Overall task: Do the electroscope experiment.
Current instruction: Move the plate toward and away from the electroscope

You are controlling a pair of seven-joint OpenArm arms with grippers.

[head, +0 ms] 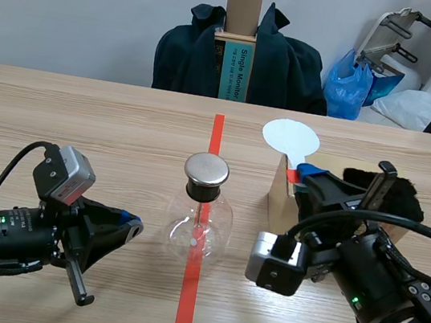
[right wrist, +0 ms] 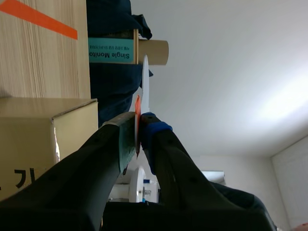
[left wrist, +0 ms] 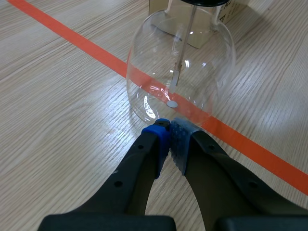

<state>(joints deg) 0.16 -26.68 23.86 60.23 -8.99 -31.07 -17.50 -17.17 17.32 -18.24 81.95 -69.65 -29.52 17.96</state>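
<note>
The electroscope, a round glass flask with a metal cap, stands on the orange tape line at the table's middle. My left gripper lies low just left of it, shut on nothing. In the left wrist view the blue pads meet at the gripper's tip, right before the flask, whose inner rod and foil hang straight. My right gripper is shut on the orange handle of a white round paddle, held upright beside the box. The right wrist view shows the paddle edge-on between the fingers.
A cardboard box stands right of the flask, with black fur on it behind my right arm. Across the table a chair draped with a dark coat holds a tall box. Bags lie on the floor at the far right.
</note>
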